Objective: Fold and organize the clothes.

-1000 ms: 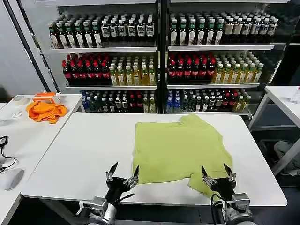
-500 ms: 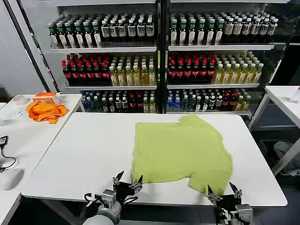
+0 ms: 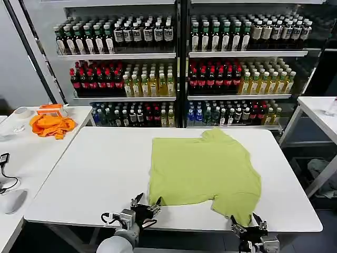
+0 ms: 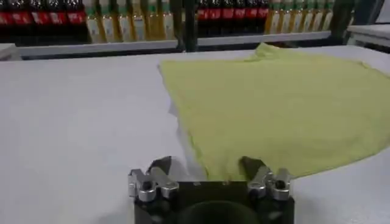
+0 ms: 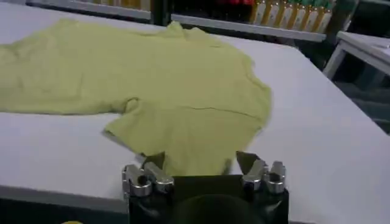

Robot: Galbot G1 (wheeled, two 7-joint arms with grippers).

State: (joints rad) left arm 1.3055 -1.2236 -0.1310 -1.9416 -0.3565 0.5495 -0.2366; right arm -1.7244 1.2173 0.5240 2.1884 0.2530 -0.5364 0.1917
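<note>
Lying flat, T-shirt (image 3: 202,169); left gripper (image 3: 146,204), right gripper (image 3: 247,224) apparently spread fingers, empty

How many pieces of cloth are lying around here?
2. A lime T-shirt lies spread flat on the middle table, in front of the open left claw and the open right claw. A crumpled orange cloth sits on the side table to the left.
</note>
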